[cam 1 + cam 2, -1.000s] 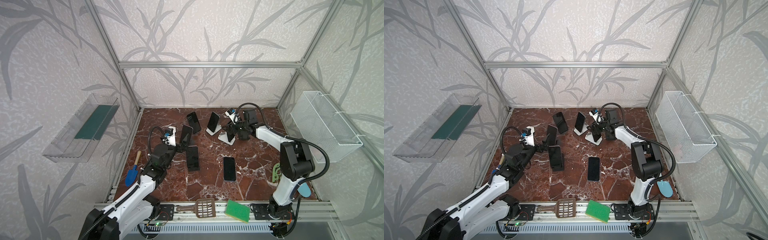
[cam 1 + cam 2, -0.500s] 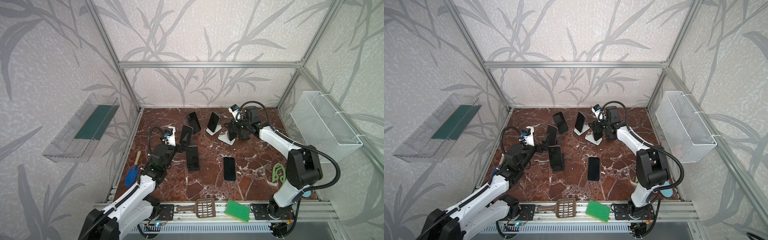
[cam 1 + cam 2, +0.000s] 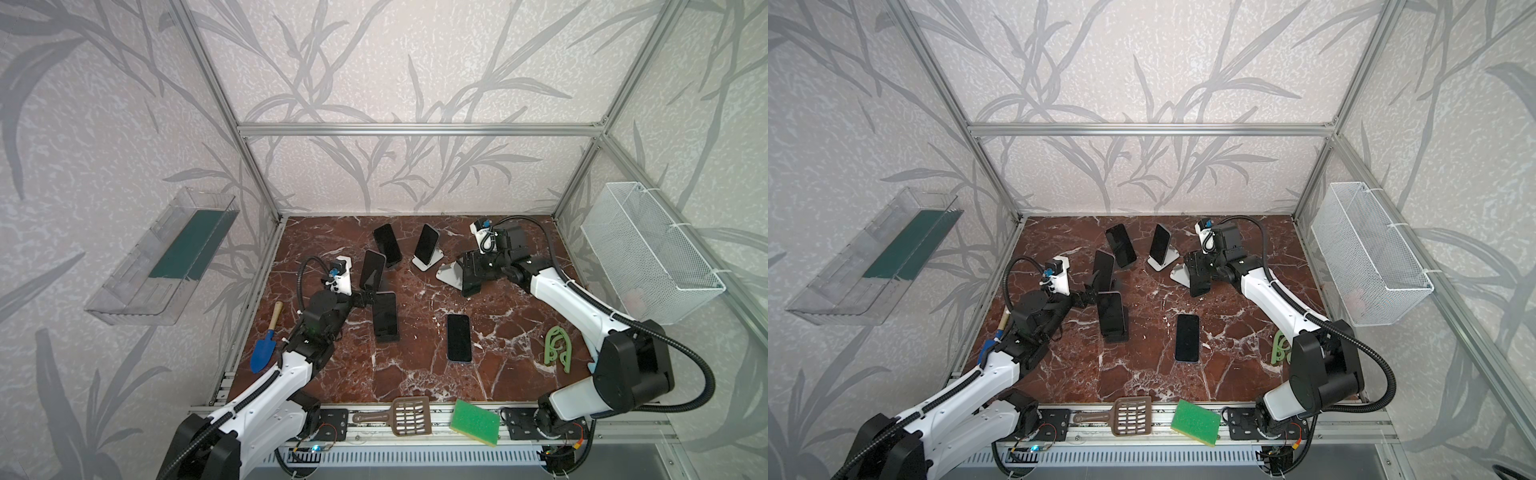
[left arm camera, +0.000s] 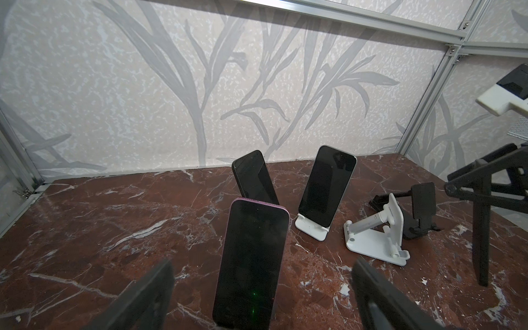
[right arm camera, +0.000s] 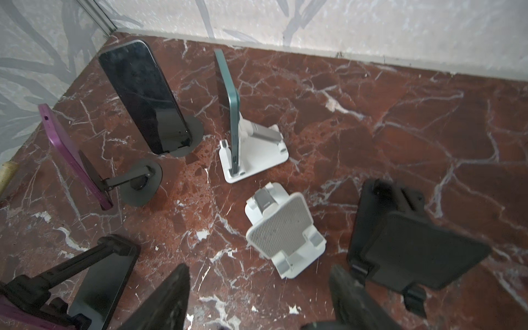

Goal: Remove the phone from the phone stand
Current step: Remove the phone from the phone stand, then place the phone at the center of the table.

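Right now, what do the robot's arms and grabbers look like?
Both arms are white shells with black joints: left arm, right arm. A ribbed black cable loops along each. The left gripper and right gripper have black fingers, with a white camera block on each wrist.

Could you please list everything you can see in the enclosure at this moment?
phones: six; purple phone, black phone and green-edged phone on stands, flat phone mid-table, fifth phone nearer the purple one, sixth in the right gripper.
empty stands: two, white stand, black stand, back right.
trowel: one, blue, left edge.
scoop: one, brown, front rail.
sponge: one, green, front rail.
plastic cutout: one, green, right side.
basket: one, white wire, right wall.
tray: one, clear, left wall.
left gripper: open, facing purple phone.
right gripper: holding a phone, by the empty stands.
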Robot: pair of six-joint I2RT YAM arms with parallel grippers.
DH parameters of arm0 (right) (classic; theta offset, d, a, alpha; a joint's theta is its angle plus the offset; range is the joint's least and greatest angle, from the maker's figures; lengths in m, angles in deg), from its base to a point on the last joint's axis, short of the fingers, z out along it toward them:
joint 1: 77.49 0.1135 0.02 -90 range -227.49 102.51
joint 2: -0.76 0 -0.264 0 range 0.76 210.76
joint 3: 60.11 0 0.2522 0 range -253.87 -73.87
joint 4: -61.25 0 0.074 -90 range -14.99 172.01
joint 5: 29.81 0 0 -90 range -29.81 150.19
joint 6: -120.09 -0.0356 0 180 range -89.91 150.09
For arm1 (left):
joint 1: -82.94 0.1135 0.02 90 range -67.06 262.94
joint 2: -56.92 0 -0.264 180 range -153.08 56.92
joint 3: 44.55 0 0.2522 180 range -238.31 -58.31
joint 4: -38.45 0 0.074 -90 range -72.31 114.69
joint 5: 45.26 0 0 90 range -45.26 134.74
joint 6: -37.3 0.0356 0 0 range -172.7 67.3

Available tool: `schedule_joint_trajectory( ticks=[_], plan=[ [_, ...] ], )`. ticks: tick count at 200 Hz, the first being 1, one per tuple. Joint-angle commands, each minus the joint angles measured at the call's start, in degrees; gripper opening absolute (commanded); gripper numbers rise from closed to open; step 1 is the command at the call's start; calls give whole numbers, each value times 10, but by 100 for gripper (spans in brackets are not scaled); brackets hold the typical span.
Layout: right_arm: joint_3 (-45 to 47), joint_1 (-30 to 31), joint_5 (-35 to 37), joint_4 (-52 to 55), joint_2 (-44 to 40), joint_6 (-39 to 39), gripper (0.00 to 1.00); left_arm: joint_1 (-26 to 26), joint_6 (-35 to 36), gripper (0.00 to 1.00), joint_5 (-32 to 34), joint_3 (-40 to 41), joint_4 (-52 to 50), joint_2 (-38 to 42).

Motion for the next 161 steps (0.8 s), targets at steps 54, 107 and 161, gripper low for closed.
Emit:
schedule_joint_trajectory(
  ticks=[54, 107, 161],
  plan=[
    [104, 16, 83, 53, -90, -97, 57, -2, 10, 97, 11, 9, 37, -6],
    [167, 19, 96, 64, -109, -129, 57, -2, 12, 97, 11, 7, 37, -6],
    [199, 35, 106, 52, -89, -141, 57, -2, 4, 97, 12, 7, 44, -14]
  ],
)
